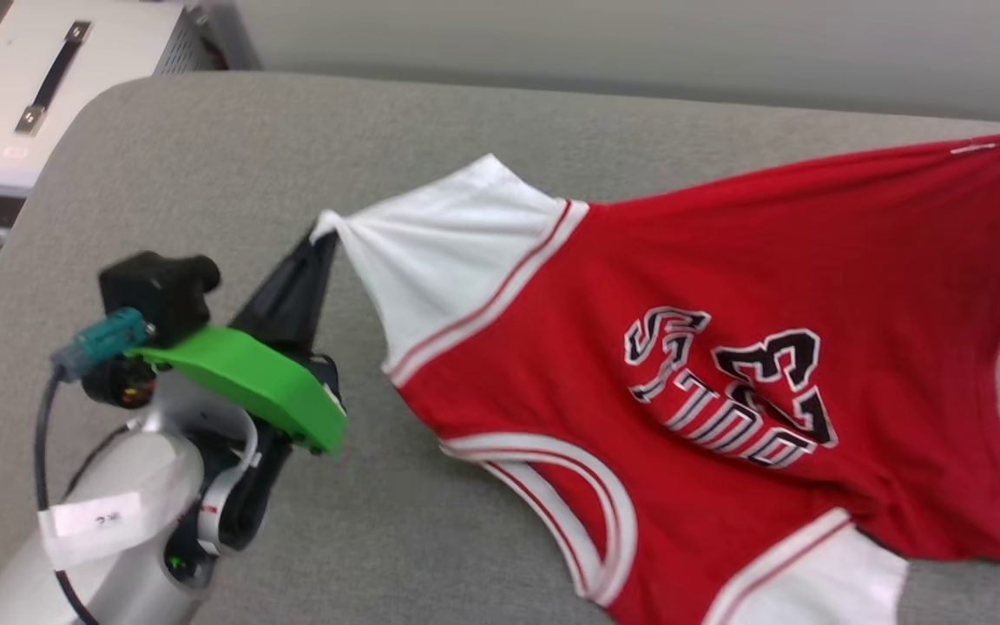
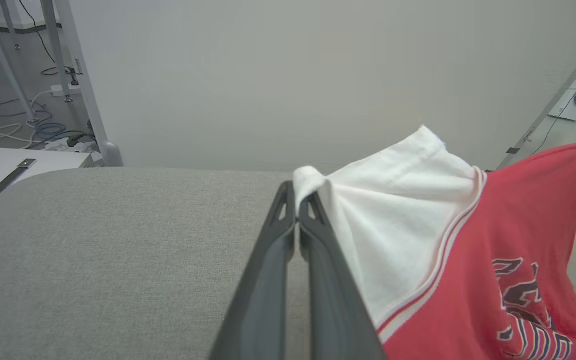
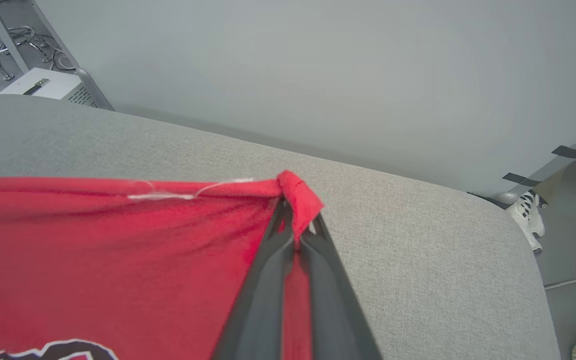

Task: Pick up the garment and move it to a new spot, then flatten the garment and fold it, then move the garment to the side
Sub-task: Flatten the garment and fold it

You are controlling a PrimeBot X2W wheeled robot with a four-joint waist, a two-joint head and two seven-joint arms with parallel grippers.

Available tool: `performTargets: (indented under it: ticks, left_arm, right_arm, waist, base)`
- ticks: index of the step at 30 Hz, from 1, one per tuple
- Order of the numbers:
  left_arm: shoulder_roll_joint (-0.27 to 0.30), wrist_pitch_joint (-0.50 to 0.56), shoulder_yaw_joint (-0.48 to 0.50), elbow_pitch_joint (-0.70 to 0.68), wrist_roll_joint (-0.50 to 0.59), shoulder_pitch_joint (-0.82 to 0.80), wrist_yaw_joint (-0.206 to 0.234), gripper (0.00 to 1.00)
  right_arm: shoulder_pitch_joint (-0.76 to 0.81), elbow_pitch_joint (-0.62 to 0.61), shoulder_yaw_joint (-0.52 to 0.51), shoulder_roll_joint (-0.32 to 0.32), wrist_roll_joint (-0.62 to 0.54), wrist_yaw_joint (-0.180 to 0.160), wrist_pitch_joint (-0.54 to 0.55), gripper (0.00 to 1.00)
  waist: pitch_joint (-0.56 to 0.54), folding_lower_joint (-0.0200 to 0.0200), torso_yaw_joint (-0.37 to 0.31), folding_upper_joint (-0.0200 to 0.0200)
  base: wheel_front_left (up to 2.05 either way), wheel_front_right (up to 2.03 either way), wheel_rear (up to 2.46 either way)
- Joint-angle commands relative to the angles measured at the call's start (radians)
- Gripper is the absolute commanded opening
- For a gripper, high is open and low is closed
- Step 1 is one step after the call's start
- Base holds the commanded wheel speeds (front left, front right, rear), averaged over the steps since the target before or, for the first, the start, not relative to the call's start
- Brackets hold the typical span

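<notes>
The grey padded table [image 1: 205, 174] carries the garment [image 1: 726, 260], which lies across its middle and right, front up, with the lettering upside down in the head view. The cloth is pulled taut along its far edge between the two arms. The near part, with the collar and the other white sleeve, sags toward the table, though I cannot tell how much of it rests there.

The left gripper [image 2: 295, 195] is pressed together on the bunched tip of a white sleeve [image 2: 398, 200]. The right gripper [image 3: 295, 220] is likewise closed, pinching a red hem corner [image 3: 298, 195].

This looks like the carrying or spreading stage: the garment is stretched out but not laid flat, and no fold has been made.

The next move probably calls for both arms to travel together, keeping that far edge tight. They would then lower the cloth evenly so it settles without wrinkles before either pinch lets go.
</notes>
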Motion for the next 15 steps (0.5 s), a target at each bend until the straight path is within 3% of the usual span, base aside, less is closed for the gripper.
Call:
performTargets:
  ticks: [1,15]
  left_arm:
    - [0.014,-0.013,0.017,-0.005,0.016,-0.027,0.009,0.00]
    - [0.093,-0.095,0.152,-0.132,0.081,-0.141,0.050,0.00]
  right_arm:
    - [0.017,-0.018,-0.014,0.005,0.008,-0.001,-0.020,0.00]
    - [0.140,-0.234,-0.106,0.003,0.026,-0.001,-0.155,0.00]
  waist:
    - [-0.062,0.0000,-0.065,-0.0001]
    - [-0.134,0.0000,-0.169,-0.0001]
  base:
    - [0.00,0.00,0.00]
    - [0.00,0.00,0.00]
